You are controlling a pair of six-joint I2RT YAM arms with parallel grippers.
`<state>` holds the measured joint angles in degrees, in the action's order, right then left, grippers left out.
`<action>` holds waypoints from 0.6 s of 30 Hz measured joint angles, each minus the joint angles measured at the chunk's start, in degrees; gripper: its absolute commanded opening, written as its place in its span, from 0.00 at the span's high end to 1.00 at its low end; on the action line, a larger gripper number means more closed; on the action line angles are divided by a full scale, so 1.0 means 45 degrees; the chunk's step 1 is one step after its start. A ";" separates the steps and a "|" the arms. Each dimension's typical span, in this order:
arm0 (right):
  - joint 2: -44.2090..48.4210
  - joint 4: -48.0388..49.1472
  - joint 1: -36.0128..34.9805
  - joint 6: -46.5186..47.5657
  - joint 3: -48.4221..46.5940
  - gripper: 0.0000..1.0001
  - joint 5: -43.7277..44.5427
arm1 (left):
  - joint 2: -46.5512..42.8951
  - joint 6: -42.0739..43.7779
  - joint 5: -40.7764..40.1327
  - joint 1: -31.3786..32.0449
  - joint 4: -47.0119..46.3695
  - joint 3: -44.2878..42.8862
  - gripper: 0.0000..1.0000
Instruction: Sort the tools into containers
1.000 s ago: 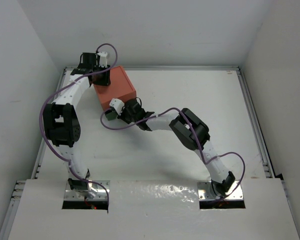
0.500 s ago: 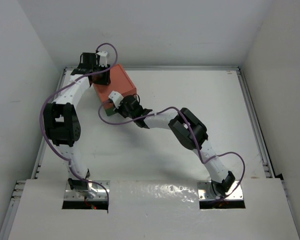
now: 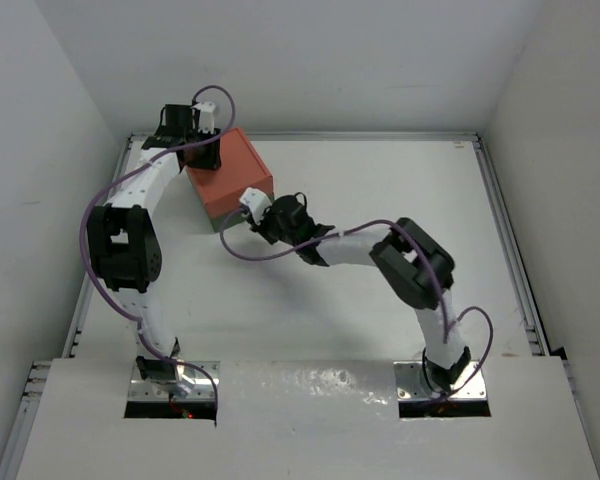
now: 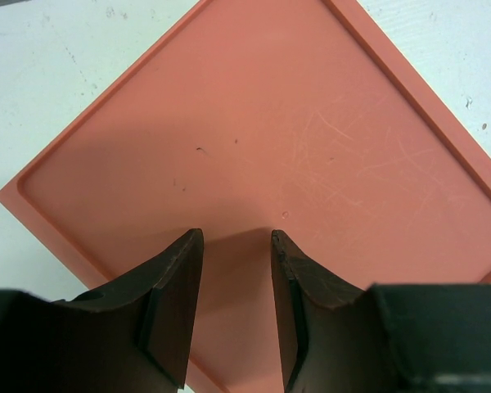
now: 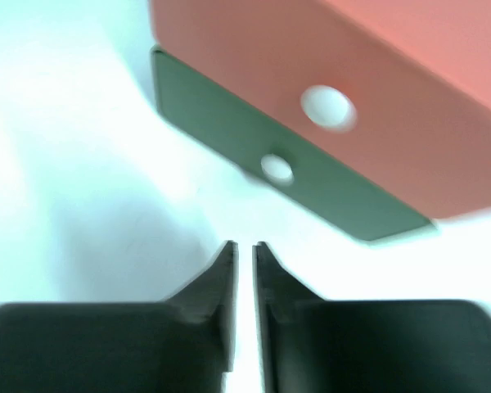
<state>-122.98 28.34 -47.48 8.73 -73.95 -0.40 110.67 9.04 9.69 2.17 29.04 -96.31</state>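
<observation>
No tools show in any view. The containers are one small box (image 3: 235, 170) with an orange-red upper drawer (image 5: 376, 155) and a dark green lower drawer (image 5: 221, 123), each with a white knob. Both drawer fronts sit pushed in. My left gripper (image 4: 236, 233) hangs open over the box's flat orange top (image 4: 270, 123), at its back corner, with nothing between its fingers. Just off the drawer fronts, my right gripper (image 5: 245, 246) points at them, jaws parted by a narrow slit and empty.
The box stands at the back left of the white table (image 3: 380, 180), near the left rail (image 3: 130, 160). Purple cables (image 3: 235, 245) loop from both arms beside the box. The right arm's elbow (image 3: 415, 265) juts over the table's middle.
My right gripper pushed in toward the drawer fronts, then drew back to the right, and its jaws have parted slightly. Its elbow swung right. The left arm has not moved.
</observation>
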 measured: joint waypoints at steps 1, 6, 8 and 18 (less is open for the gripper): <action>0.0777 -0.0044 0.0024 0.0029 0.0675 0.77 -0.0194 | 0.0015 0.0000 0.0000 0.0000 0.0039 -0.0029 0.64; 0.4838 -0.0933 0.0607 -0.0189 0.2633 0.46 -0.0738 | 0.0029 0.0000 0.0019 0.0000 0.0491 -0.0267 0.64; 0.5867 -0.1875 0.1447 -0.0690 0.2579 0.36 -0.0826 | 0.0034 -0.0010 0.0058 -0.0005 0.0772 -0.0393 0.64; 0.6664 -0.8204 0.8704 -0.5085 0.2098 0.13 0.0996 | -0.0010 -0.0160 0.0461 -0.0709 0.1928 -0.1248 0.63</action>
<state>-92.99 -8.58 -8.32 -14.15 -64.51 4.08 110.63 8.32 11.77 -1.02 37.71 -101.93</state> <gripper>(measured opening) 0.866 0.366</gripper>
